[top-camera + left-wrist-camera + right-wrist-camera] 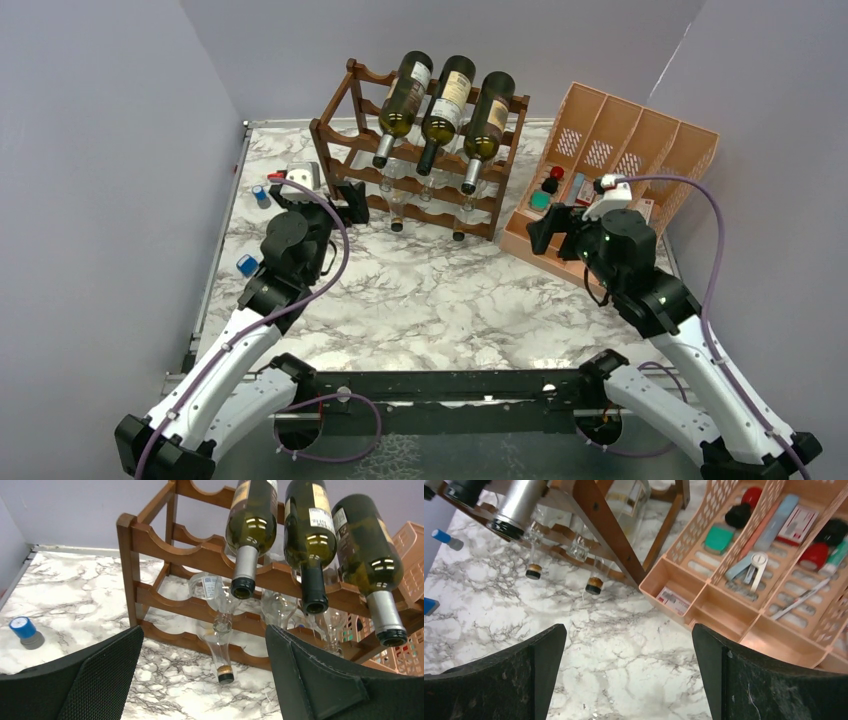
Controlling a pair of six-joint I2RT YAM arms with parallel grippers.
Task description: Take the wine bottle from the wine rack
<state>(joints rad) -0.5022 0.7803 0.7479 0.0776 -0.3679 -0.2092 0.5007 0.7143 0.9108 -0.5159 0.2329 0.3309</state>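
The dark brown wooden wine rack [340, 135] stands at the back of the marble table. Three dark green wine bottles [445, 100] lie on its top tier, necks toward me; they also show in the left wrist view [250, 525]. Clear glass bottles [220, 645] lie in the lower tiers. My left gripper [345, 205] is open and empty, just in front of the rack's lower left corner, its fingers [100, 680] wide apart. My right gripper [550, 232] is open and empty, high over the table between the rack's right end [599, 525] and the organiser.
A peach-orange divided organiser [690, 160] with small items stands at the back right, close to my right gripper; it also shows in the right wrist view [684, 575]. Two blue-capped small objects [248, 265] sit at the left edge, one in the left wrist view [24, 629]. Grey walls enclose the table.
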